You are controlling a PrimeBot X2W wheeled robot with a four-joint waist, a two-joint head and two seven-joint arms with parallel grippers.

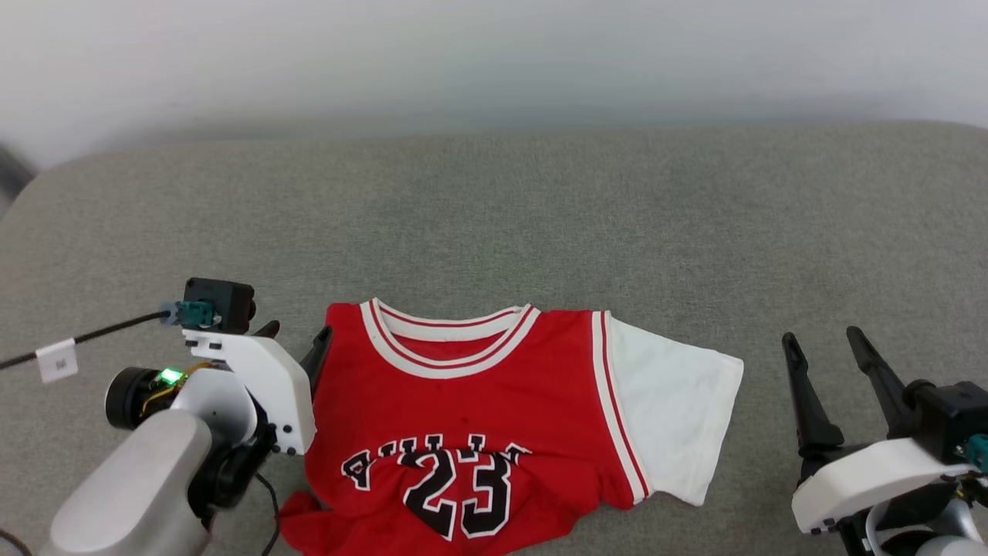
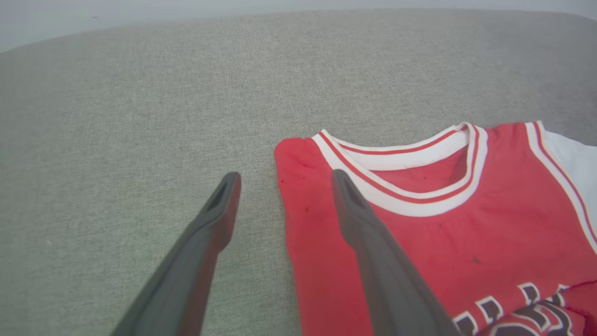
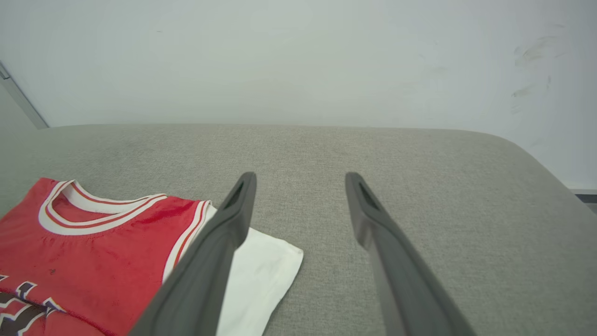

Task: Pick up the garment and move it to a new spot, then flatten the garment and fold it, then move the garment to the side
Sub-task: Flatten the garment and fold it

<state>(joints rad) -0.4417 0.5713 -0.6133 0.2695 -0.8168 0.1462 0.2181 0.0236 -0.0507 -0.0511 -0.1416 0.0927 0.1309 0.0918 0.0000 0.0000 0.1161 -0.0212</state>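
The left gripper (image 1: 297, 334) stands open at the garment's (image 1: 463, 386) left shoulder corner. In the left wrist view the left gripper (image 2: 285, 178) has one dark finger over bare grey fabric and the other over the red shoulder of the garment (image 2: 443, 233), so the cloth's edge runs between them. Neither finger touches the cloth. The right gripper (image 1: 822, 338) is open too, empty, and sits well apart from the garment, off beyond its white sleeve (image 1: 671, 409). In the right wrist view the right gripper (image 3: 301, 179) points across bare grey fabric, and the garment (image 3: 93, 242) lies to its left.

Everything rests on a broad grey cushion (image 1: 540, 216) with a pale wall (image 1: 494, 54) behind it. A black cable (image 1: 100, 333) with a small white tag (image 1: 58, 360) leads off from the left wrist. Nothing lies between either gripper and the cloth.

The garment lies front up near the cushion's front edge, its neck pointing away from the robot. It is red with red-and-white striped trim at the neck and sleeve seam. The right sleeve is spread flat. The left side ends in a straight red edge. The lower part is rumpled and partly covers the black-and-white lettering above the "23".
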